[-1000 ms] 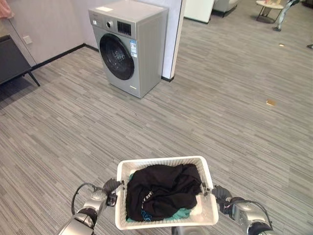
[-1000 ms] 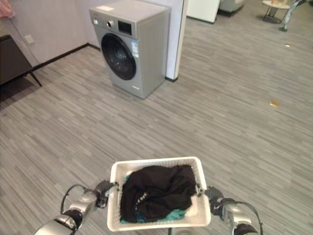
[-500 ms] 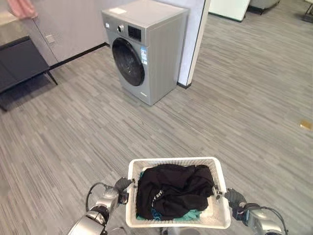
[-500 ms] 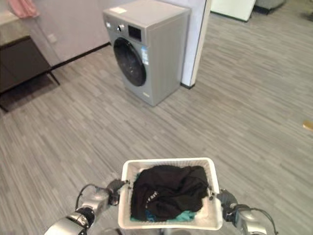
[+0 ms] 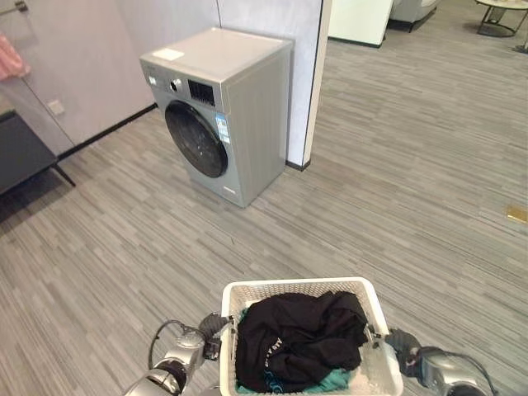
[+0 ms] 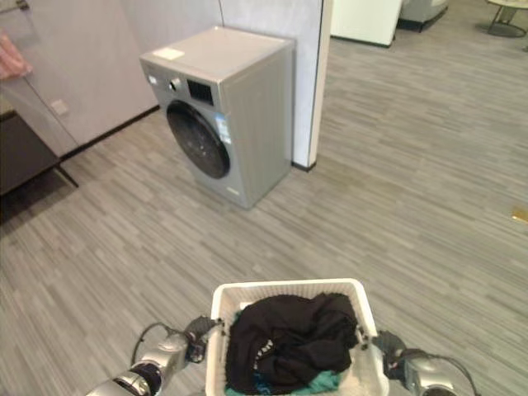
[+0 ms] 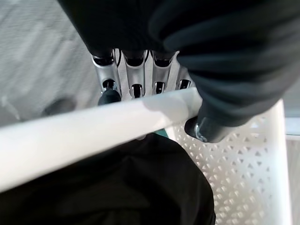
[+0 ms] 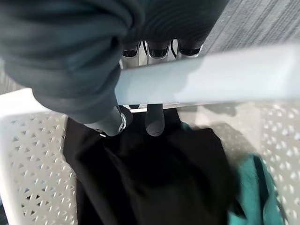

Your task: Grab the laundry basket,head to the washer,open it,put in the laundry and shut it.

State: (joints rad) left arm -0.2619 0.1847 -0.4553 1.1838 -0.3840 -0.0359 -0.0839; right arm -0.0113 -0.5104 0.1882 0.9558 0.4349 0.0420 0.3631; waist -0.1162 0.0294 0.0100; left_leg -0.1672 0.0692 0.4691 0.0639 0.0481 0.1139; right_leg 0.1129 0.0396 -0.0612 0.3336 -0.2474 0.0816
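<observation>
Two hands are wrapped round the rim of a white basket (image 5: 297,288), one on each side. The left hand (image 7: 140,79) is curled round the rim bar, with the fingers (image 7: 133,86) behind it and the thumb (image 7: 206,126) in front. The right hand (image 8: 140,51) is closed on the other rim bar the same way, and its thumb (image 8: 154,119) is hooked down inside the basket. Between the hands, the basket is held up above the grey floor (image 5: 396,165). Black clothes (image 5: 301,338) are piled in the basket, and a bit of green cloth (image 5: 334,381) is seen under them, nearer the right hand. Well ahead of the hands, a grey washer (image 5: 219,111) is seen standing by a wall (image 5: 264,16). Its round dark door (image 5: 196,139) is shut. Far off past the left hand, a dark bench (image 5: 21,153) is seen by the wall.
</observation>
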